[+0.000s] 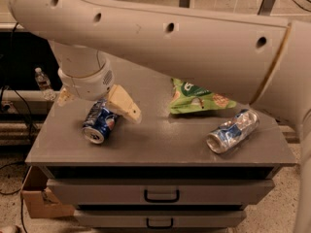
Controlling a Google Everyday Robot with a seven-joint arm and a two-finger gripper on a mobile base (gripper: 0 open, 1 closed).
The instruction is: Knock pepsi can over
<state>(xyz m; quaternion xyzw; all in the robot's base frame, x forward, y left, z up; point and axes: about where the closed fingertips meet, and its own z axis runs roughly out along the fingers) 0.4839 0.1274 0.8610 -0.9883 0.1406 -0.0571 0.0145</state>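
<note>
The pepsi can (99,121), dark blue with a red-white-blue logo, lies on its side on the left part of the grey cabinet top (160,144), its silver end toward the front. My gripper (95,105) hangs from the big white arm right above the can. One cream finger (124,104) points down to the right of the can, the other finger (63,97) shows at the left. The fingers are spread open on either side of the can, and nothing is held.
A dented silver-and-blue can (232,131) lies on its side at the right. A green chip bag (197,98) lies behind it. Two drawers (161,195) are below the top. A water bottle (43,79) stands at the far left.
</note>
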